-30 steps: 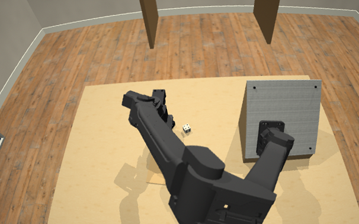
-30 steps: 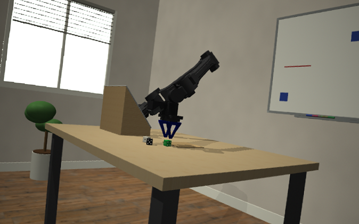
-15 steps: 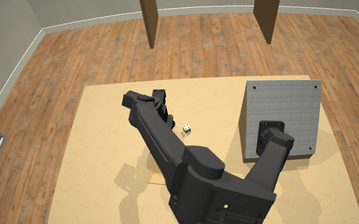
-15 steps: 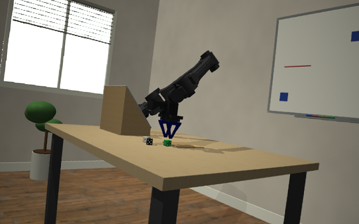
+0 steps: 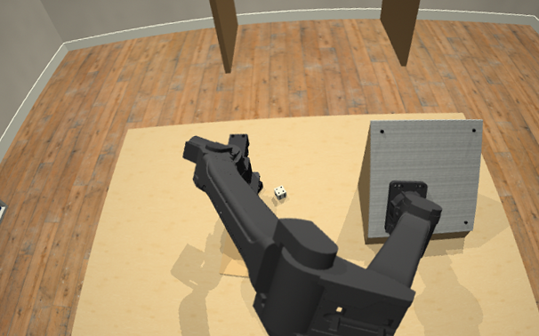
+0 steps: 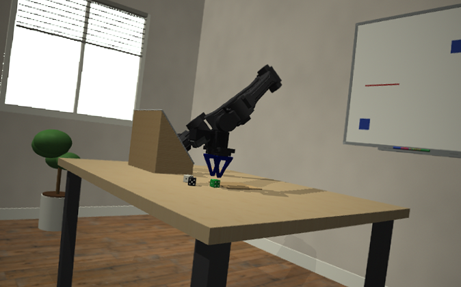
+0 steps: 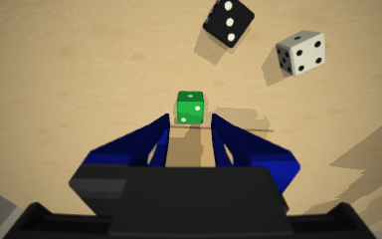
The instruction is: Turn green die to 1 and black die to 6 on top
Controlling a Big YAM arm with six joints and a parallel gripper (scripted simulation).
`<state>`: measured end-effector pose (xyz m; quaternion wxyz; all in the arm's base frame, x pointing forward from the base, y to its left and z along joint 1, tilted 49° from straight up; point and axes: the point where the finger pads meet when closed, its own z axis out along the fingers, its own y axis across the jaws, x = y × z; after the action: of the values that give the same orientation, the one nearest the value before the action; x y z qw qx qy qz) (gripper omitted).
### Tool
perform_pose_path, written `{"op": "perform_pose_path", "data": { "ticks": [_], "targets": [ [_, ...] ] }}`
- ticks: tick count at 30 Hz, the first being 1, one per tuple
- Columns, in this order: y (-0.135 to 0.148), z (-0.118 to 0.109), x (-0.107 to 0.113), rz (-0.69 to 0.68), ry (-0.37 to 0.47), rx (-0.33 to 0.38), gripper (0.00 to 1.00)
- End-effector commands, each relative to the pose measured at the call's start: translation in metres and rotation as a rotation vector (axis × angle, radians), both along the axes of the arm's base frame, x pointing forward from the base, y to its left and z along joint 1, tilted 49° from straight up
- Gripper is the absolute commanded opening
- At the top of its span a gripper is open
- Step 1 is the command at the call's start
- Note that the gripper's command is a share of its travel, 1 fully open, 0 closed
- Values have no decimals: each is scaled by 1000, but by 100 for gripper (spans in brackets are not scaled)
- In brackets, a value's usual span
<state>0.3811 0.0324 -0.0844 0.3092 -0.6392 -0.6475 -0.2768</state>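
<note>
The green die [image 7: 190,107] lies on the table just past my fingertips, at the edge of the thin tan mat [image 6: 240,187]. Its near face shows two pips. My gripper [image 7: 190,119] hovers just above it with the blue fingers apart and nothing between them; it also shows in the exterior view [image 6: 216,174] over the green die [image 6: 214,183]. The black die [image 7: 229,21] lies farther off with three pips showing. The white die [image 7: 300,52] lies to its right. In the top view the arm hides the green and black dice; only the white die [image 5: 280,192] shows.
A wooden wedge block [image 5: 423,177] with a grey sloped face carries the arm's base at the right of the table. The black die [image 6: 192,181] and white die [image 6: 186,178] lie close together right of the gripper.
</note>
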Motion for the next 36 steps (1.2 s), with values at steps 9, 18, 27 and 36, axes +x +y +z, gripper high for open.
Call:
{"op": "perform_pose_path", "data": {
  "ticks": [9,18,27,36],
  "targets": [
    [2,2,6,1,-14,-6,39],
    [9,-7,-1,3,5,-1,39],
    [20,-17,1,3,1,-1,39],
    [27,-21,2,3,-6,-3,39]
  ]
}}
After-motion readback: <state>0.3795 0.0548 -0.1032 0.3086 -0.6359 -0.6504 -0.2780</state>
